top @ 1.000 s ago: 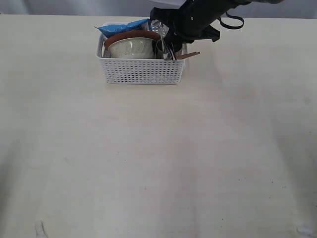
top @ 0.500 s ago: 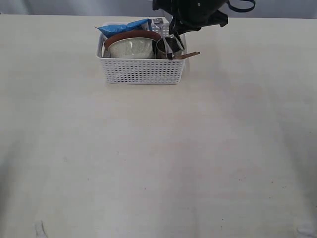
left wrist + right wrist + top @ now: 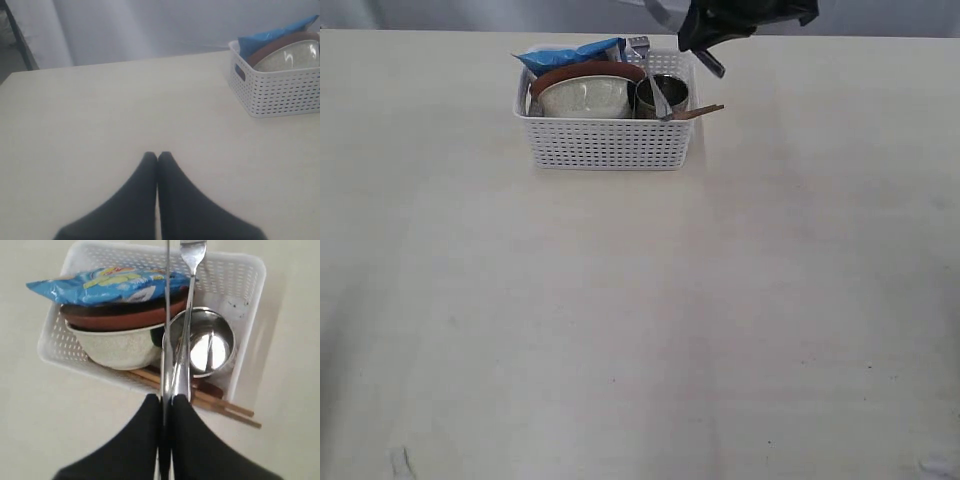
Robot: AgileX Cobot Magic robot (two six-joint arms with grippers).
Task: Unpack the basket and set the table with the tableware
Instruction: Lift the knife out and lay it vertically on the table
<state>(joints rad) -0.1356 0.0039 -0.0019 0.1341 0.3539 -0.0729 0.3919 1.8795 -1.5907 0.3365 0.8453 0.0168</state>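
While your right gripper (image 3: 166, 399) pinches the knife (image 3: 167, 300), with the basket (image 3: 248, 330) and fork (image 3: 191, 270) just beneath its fingertips, lift straight and grip firmly so the blade can't swivel, then head for open table (image 3: 290, 400). Your left gripper (image 3: 158, 156) is pressed together, idle.

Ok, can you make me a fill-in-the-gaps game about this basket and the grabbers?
The right gripper is shut on the ____.
The snack packet in the basket is coloured ____.
The wooden ____ stick out over the basket's rim.
The left gripper is ____ and holds nothing.
Missing words: knife, blue, chopsticks, shut.
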